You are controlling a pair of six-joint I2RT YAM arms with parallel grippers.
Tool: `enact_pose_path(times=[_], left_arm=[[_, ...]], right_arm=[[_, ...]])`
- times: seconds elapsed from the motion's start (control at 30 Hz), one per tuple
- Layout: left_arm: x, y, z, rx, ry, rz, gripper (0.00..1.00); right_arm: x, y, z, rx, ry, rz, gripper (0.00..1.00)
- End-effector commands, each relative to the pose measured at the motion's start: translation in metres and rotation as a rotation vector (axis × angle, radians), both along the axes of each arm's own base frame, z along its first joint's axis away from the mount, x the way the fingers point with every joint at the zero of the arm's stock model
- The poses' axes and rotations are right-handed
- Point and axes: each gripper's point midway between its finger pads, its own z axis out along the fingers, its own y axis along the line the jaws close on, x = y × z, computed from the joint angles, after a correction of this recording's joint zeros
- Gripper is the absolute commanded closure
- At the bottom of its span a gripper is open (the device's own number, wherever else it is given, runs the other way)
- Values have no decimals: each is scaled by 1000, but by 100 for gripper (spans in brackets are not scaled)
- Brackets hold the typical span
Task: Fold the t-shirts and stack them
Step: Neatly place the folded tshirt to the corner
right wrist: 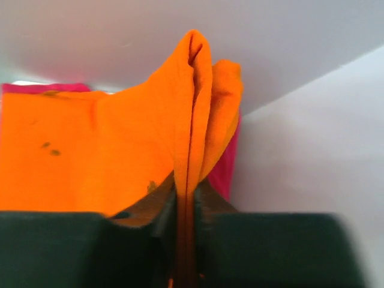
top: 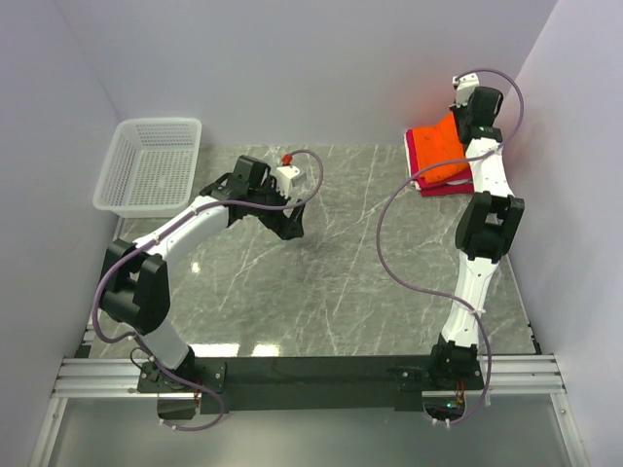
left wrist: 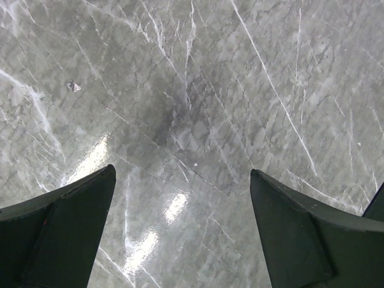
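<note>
OPERATOR: Where is the orange shirt (top: 440, 146)?

DESK: In the far right corner of the bench (top: 331, 272), close to the walls. It lies on top of the folded pink shirts (top: 417, 156), whose edges show at the pile's left and near sides.

OPERATOR: And my right fingers?

DESK: Your right fingers (right wrist: 211, 210) are pinched almost closed on a raised fold of the orange shirt. In the right wrist view the cloth stands up in a ridge from between them, and the rest of the shirt spreads flat to the left.

OPERATOR: The left?

DESK: Your left fingers (top: 293, 228) hang over the bench toward its middle, spread wide and holding nothing. The left wrist view shows the marbled top between the two tips. They are well apart from the pile. The white basket (top: 151, 165) sits at the far left corner, by the wall.
</note>
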Motion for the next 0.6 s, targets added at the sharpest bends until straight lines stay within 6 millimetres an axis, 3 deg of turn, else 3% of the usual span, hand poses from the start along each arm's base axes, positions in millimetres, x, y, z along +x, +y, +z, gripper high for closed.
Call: enact_pose_path(times=[0.0, 0.03, 0.07, 0.23, 0.47, 0.57], left_arm=[[4, -5, 14, -25, -3, -2, 1], [6, -4, 15, -21, -6, 3, 1], [7, -4, 15, -17, -10, 8, 1], [16, 4, 21, -5, -18, 60, 0], [12, 20, 42, -39, -46, 102, 0], [12, 28, 52, -70, -59, 127, 1]], right_arm=[[8, -24, 36, -71, -136, -89, 74], [8, -29, 40, -87, -149, -111, 70], [8, -32, 40, -95, -151, -120, 59], [4, -47, 68, -131, -212, -157, 38], [-13, -42, 117, -110, -277, -155, 36], [-24, -30, 124, -52, -255, -125, 36]])
